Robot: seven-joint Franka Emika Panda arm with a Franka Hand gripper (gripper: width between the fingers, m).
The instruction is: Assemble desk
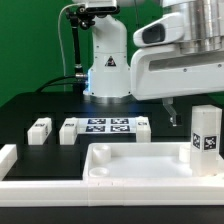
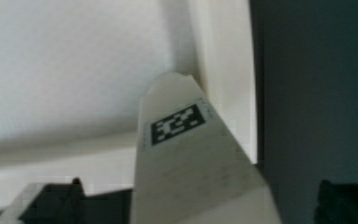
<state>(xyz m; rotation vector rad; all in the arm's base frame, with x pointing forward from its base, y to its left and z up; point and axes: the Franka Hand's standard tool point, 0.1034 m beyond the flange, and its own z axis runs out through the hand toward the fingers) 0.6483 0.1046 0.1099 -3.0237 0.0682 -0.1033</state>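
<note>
Leg (image 2: 195,150): stood upright at tabletop (image 1: 140,166) corner.
Gripper (image 2: 197,203): spread wide; leg flanked, not touched.
Other legs (image 1: 39,130): laid beside marker board (image 1: 106,127).

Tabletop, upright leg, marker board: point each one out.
tabletop (image 1: 140,162), exterior view, on its bare recessed floor.
upright leg (image 1: 206,133), exterior view, on the middle of its tagged face.
marker board (image 1: 106,127), exterior view, at its middle, among the tags.
</note>
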